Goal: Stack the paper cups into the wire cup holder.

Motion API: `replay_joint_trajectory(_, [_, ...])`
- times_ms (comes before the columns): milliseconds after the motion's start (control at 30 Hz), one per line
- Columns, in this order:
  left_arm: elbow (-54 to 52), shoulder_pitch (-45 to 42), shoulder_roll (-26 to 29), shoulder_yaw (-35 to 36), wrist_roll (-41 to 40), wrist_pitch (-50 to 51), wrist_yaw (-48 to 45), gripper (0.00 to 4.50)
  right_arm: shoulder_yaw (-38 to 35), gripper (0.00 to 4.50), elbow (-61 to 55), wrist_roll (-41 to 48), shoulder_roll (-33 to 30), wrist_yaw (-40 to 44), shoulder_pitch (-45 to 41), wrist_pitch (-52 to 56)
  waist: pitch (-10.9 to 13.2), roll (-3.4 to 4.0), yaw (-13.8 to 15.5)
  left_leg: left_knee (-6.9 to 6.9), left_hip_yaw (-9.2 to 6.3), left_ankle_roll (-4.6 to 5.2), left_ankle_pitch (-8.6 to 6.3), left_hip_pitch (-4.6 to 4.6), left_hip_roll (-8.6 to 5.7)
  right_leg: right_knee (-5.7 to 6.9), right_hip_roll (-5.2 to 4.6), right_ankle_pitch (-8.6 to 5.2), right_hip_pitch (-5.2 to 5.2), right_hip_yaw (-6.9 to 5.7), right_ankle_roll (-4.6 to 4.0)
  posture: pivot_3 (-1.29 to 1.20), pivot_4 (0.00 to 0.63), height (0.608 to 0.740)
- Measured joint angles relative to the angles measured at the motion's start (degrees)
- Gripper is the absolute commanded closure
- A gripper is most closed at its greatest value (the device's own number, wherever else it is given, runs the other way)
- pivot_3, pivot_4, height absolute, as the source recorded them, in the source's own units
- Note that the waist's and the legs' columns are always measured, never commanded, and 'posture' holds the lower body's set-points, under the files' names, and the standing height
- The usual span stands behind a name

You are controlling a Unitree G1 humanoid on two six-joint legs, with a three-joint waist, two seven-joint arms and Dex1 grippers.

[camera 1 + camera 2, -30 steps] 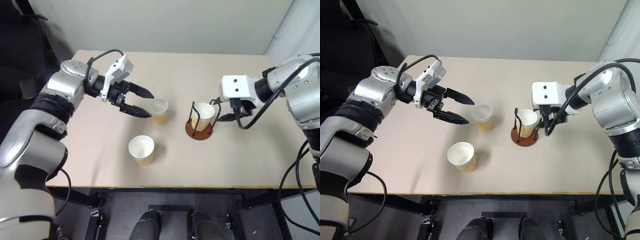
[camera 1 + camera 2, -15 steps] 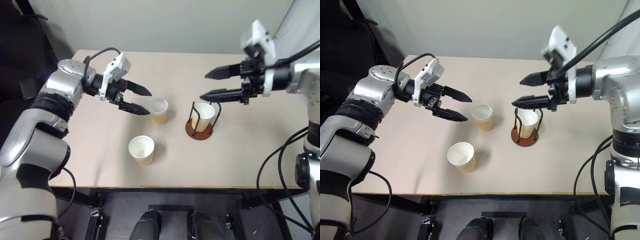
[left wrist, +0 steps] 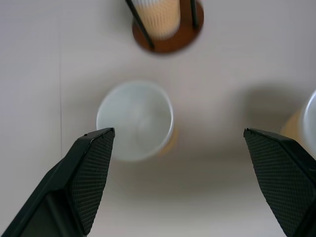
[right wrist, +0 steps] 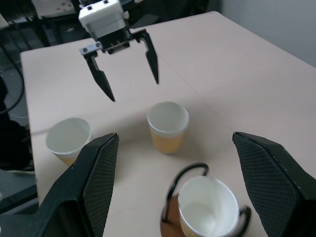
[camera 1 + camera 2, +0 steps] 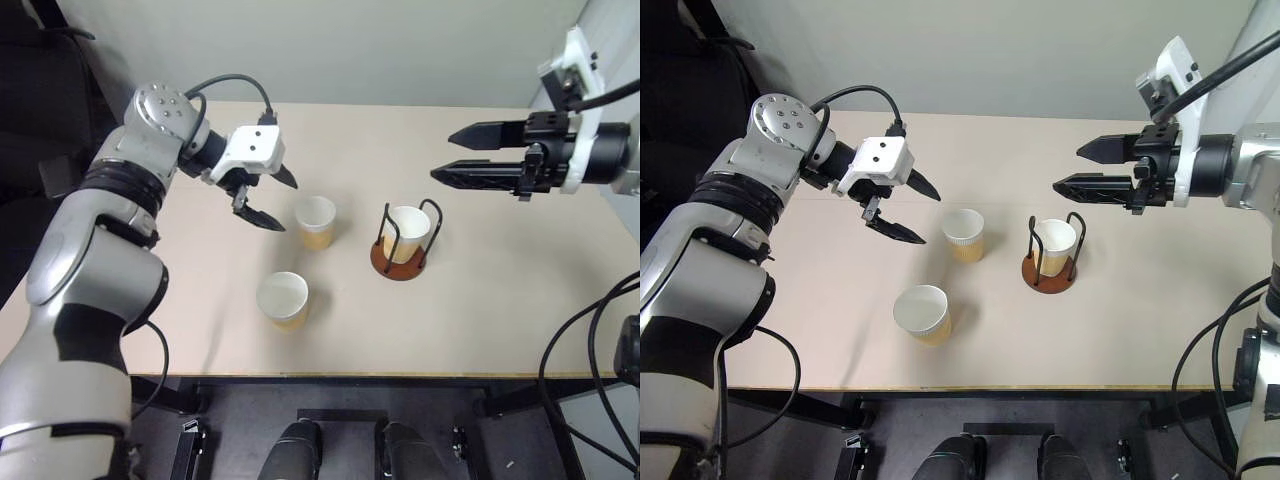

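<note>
We see a beige table [image 5: 480, 290] set against a pale wall. On it stands the wire cup holder [image 5: 403, 245], right of centre, with one paper cup [image 5: 407, 232] seated upright inside its black loops. A second cup [image 5: 316, 221] stands upright on the bare tabletop just left of the holder, apart from it. A third cup [image 5: 283, 300] stands nearer the front edge, left of and below the second.

The left gripper [image 5: 272, 198] hangs above the table just left of the second cup, angled downward toward it, fingers spread wide and empty; in the left wrist view the cup's white mouth [image 3: 135, 120] lies between the two fingertips. The left arm reaches in from the left with its elbow bent.

The right gripper [image 5: 447, 154] is raised above and right of the holder, roughly level, pointing left, fingers parted and holding nothing.
</note>
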Motion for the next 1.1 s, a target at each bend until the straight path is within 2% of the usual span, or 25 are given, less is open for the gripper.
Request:
replay_joint_trajectory(100, [1.2,0.0,-1.3,1.0,4.9,-2.7,0.0,0.0,0.1,0.78,0.1,1.0,-0.5,-0.5,0.0,-0.8,0.0,0.02,-0.2,0.0,0.0,0.04,-0.03,-0.02,0.04,0.0,-0.02,0.15,-0.03,0.02,0.29,0.0,0.15,0.74])
replay_joint_trajectory(433, [4.3,2.2,-3.7,6.5,18.8,-8.2,4.9,0.0,0.7,0.78,0.9,3.5,-2.0,-1.8,0.1,-2.2,0.0,0.02,-0.1,0.03,0.07,0.09,-0.06,-0.06,-0.04,0.02,0.02,0.16,-0.08,-0.08,0.26,0.0,0.15,0.74])
replay_joint_trajectory(700, [5.0,3.2,-6.5,10.8,23.9,-8.7,11.0,0.0,1.3,0.78,1.3,4.1,-2.8,-2.0,0.1,-3.3,0.0,0.04,0.1,0.32,0.03,0.14,-0.09,-0.21,-0.06,0.06,0.0,0.26,-0.1,-0.06,0.3,0.0,0.15,0.74])
replay_joint_trajectory(1067, [5.4,5.5,-9.0,13.2,28.9,-10.8,10.8,0.0,2.4,0.78,1.4,5.1,-4.1,-2.5,0.4,-3.7,0.0,0.06,0.1,0.73,-0.03,0.17,-0.1,-0.3,-0.05,0.28,0.04,0.28,-0.12,-0.06,0.28,0.0,0.15,0.74])
replay_joint_trajectory(1100, [5.4,6.1,-9.0,13.1,29.9,-11.4,11.0,0.18,2.4,0.75,1.3,5.1,-4.2,-2.6,0.5,-3.7,0.0,0.04,0.0,0.74,0.06,0.17,-0.1,-0.3,-0.1,0.32,0.15,0.26,-0.14,-0.15,0.24,0.0,0.15,0.74])
